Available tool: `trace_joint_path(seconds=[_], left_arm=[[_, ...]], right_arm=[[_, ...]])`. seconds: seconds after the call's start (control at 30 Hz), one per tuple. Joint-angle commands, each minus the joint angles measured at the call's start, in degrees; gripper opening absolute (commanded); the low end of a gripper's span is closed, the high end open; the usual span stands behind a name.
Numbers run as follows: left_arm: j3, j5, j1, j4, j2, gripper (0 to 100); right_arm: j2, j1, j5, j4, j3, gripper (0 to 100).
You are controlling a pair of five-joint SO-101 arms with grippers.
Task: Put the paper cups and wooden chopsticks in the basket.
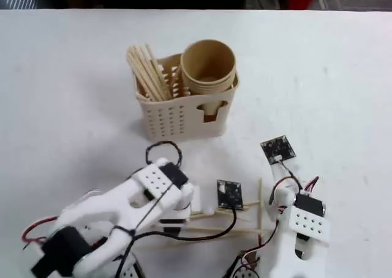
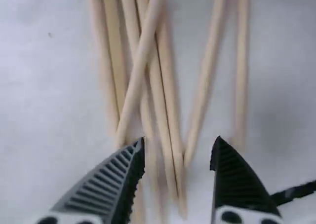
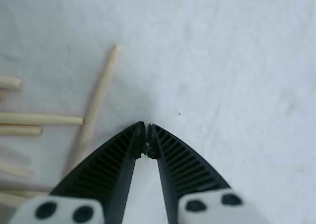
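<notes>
Loose wooden chopsticks (image 2: 143,51) flat on desk (image 1: 73,106) between arms, long axes mostly side to side. Lone stick (image 1: 260,195) lies crosswise. Basket (image 1: 177,119) farther back holds stacked paper cups (image 1: 208,63) and leaning chopstick bundle (image 1: 147,70). Left pincer (image 2: 178,144) low over sticks, spread wide, straddling several. Right pincer (image 3: 146,128) pressed closed, empty, beside stick tips.

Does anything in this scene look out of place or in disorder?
Yes. Several loose chopsticks lie crossed over each other on the table, outside the basket where the paper cups and other chopsticks stand.
</notes>
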Motion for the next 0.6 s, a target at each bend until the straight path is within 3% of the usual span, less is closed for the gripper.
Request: trace_joint_path(seconds=[0.0, 0.33, 0.57], left_arm=[[-3.3, 0.4, -2.8, -3.5, 7.3, 22], [-20.7, -4.8, -20.8, -1.9, 15.4, 18], [-26.6, -5.0, -18.6, 9.0, 14.9, 17]], right_arm=[[-1.1, -0.6, 0.6, -0.7, -0.3, 1.7], [-1.1, -0.6, 0.7, -0.7, -0.3, 1.7], [-1.1, -0.6, 0.7, -0.7, -0.3, 1.7]])
